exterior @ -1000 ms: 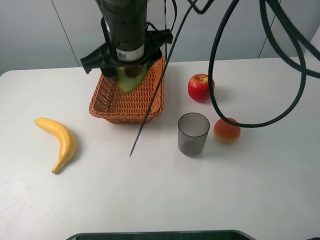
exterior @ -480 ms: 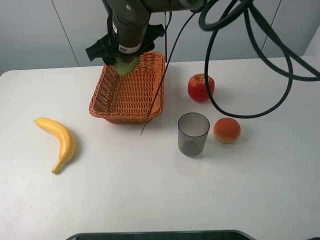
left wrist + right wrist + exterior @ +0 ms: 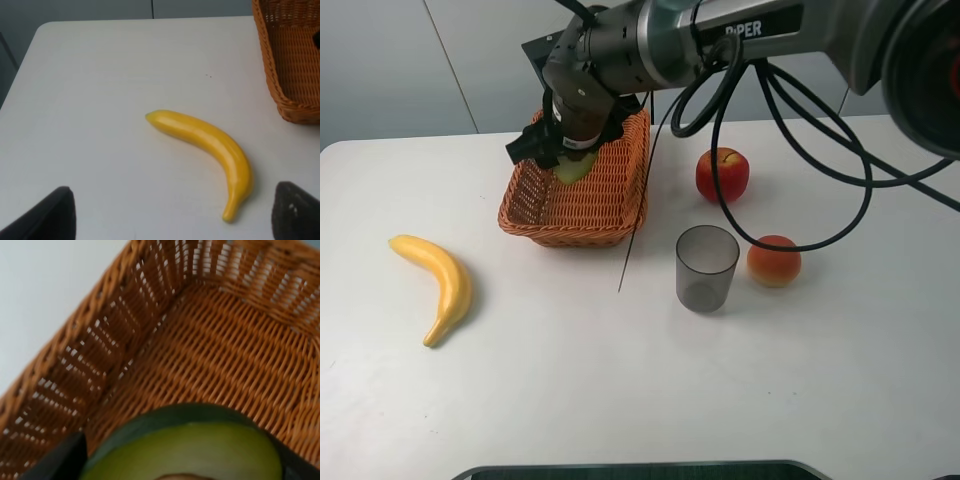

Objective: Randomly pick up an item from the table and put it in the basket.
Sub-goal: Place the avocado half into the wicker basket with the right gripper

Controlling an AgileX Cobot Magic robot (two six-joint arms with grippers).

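My right gripper (image 3: 568, 160) reaches across from the right and is shut on the halved avocado (image 3: 572, 166). It holds the avocado low inside the far left part of the wicker basket (image 3: 575, 236). In the right wrist view the avocado (image 3: 190, 452), with dark skin and pale green flesh, sits between the fingers (image 3: 60, 462) just above the basket's woven floor (image 3: 225, 355). Whether it touches the floor I cannot tell. My left gripper (image 3: 172, 220) is open and empty above the white table (image 3: 620, 380), near the banana.
A yellow banana (image 3: 438, 283) lies left of the basket and shows in the left wrist view (image 3: 210, 145). A red apple (image 3: 721, 174), a translucent grey cup (image 3: 706, 267) and an orange-red fruit (image 3: 774, 260) stand right of the basket. A thin dark cable (image 3: 635, 230) hangs by the basket.
My right gripper has gone down with the avocado, from above the basket's rim into the basket. The other fruits and the cup have not moved.
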